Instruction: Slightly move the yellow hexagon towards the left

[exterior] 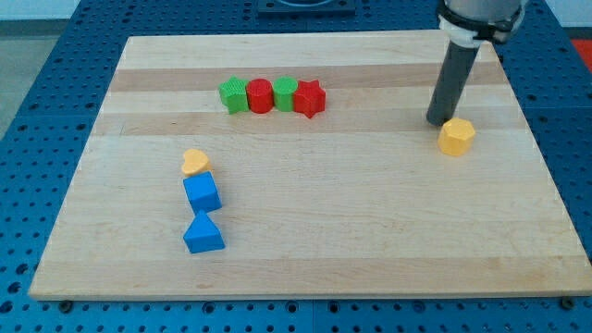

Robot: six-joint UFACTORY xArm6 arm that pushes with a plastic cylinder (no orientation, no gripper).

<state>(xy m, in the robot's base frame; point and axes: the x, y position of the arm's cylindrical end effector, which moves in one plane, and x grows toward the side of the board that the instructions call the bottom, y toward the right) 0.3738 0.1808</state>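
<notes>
- Yellow hexagon (456, 136) sits on the wooden bench (370, 231), near the bench's right edge in the view and in its upper half.
- My tip (437, 121) rests on the bench just beside the yellow hexagon, at its upper-left corner; whether the two touch cannot be told.
- No jaws are on this tool: it is a plain dark rod (453, 81), rising from the tip toward the view's top and leaning slightly right.
- Well to the left of the yellow hexagon, and a little higher in the view, four blocks stand in a tight row: a green star-like block (234, 95), a red cylinder (260, 95), a green block (284, 93) and a red star (310, 98), nearest the hexagon.
- Far left of the yellow hexagon and lower in the view, a yellow heart (194, 162), a blue cube (202, 193) and a blue triangle (203, 234) run in a column downward.
- Blue perforated surface (55, 83) surrounds the bench.
</notes>
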